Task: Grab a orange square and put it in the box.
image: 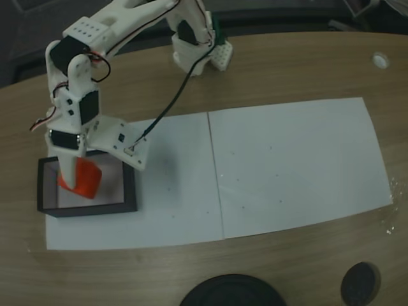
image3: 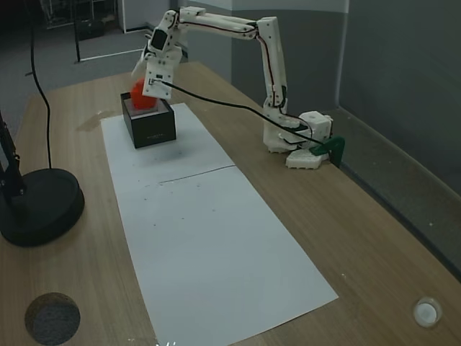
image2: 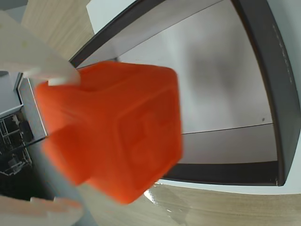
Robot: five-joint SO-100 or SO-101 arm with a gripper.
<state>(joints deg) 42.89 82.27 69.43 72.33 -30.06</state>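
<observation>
- The jaws (image: 71, 182) were opening on the orange square (image: 81, 178), which hung at the left of a fixed view, over the box (image: 129, 191) and seemingly clear of its floor.
- In the wrist view the orange square (image2: 117, 136) sat large and blurred in the middle of the frame, a white finger (image2: 33, 52) pressed against its upper left side, with the pale inside of the box (image2: 263, 66) spread out behind it.
- Judged from that pose, the arm was releasing the cube above the opening to drop it inside the black walls; the placing itself looked not yet done.
- In another fixed view the orange square (image3: 142, 96) showed at the upper left, just above the box (image3: 151, 126), with the arm reaching across from its base at the right.
- The box stood on white paper sheets (image: 293, 166) laid over a wooden counter (image: 306, 70), likely as a plain backdrop.
- A black round lamp base (image3: 39, 205) sat at the left edge of that view, and the room behind was dim, with grey walls.
</observation>
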